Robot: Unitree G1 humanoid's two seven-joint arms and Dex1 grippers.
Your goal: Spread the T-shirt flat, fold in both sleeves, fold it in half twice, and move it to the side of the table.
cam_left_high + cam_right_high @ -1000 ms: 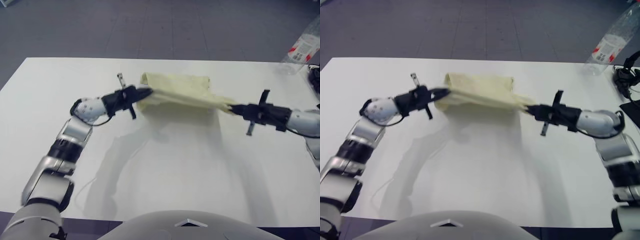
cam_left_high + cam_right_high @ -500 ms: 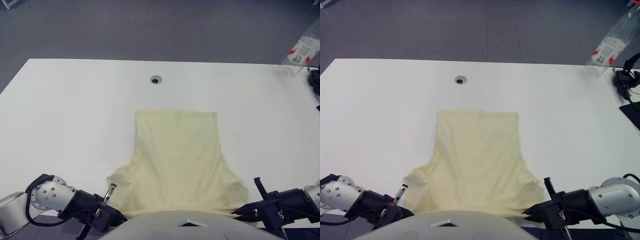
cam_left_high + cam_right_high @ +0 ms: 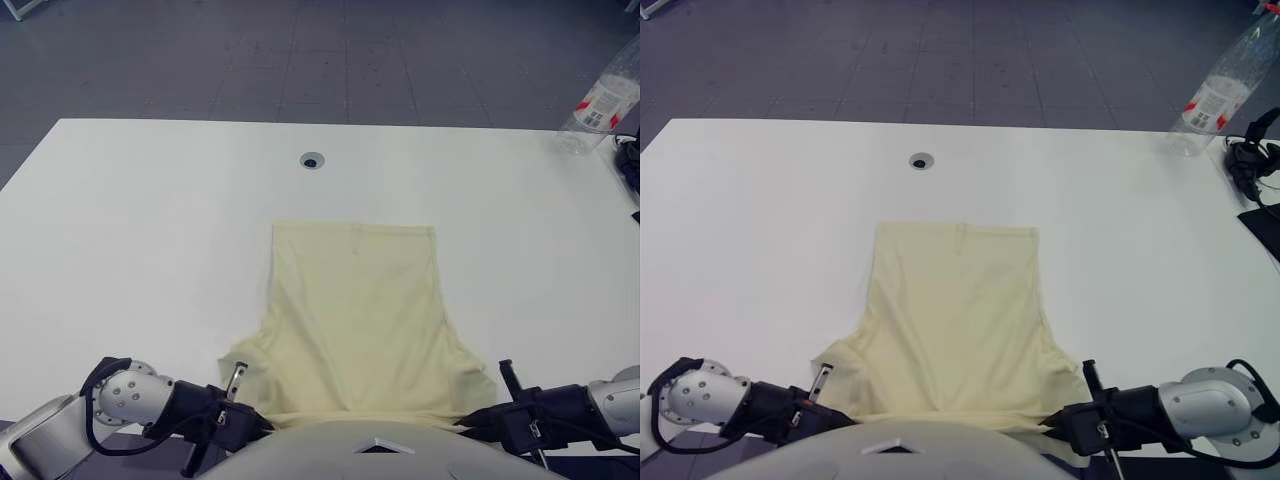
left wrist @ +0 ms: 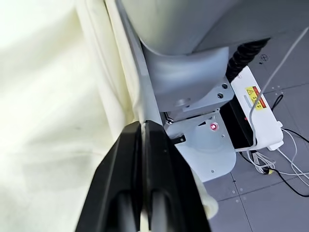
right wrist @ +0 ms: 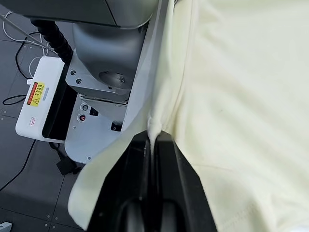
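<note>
Pinching the near shoulder end of the pale yellow T-shirt (image 3: 355, 320), the left gripper (image 3: 258, 424) and right gripper (image 3: 468, 421) are each clamping a corner at the near edge of the white table (image 3: 140, 220), the shirt lying spread flat mid-table, a plastic bottle (image 3: 602, 98) at far right.

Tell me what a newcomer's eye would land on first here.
The pale yellow cloth T-shirt lies spread in the middle of the white table, its wider end at the near edge. The left gripper and right gripper each pinch a near corner of it there. A clear plastic bottle sits at the table's far right corner.
</note>
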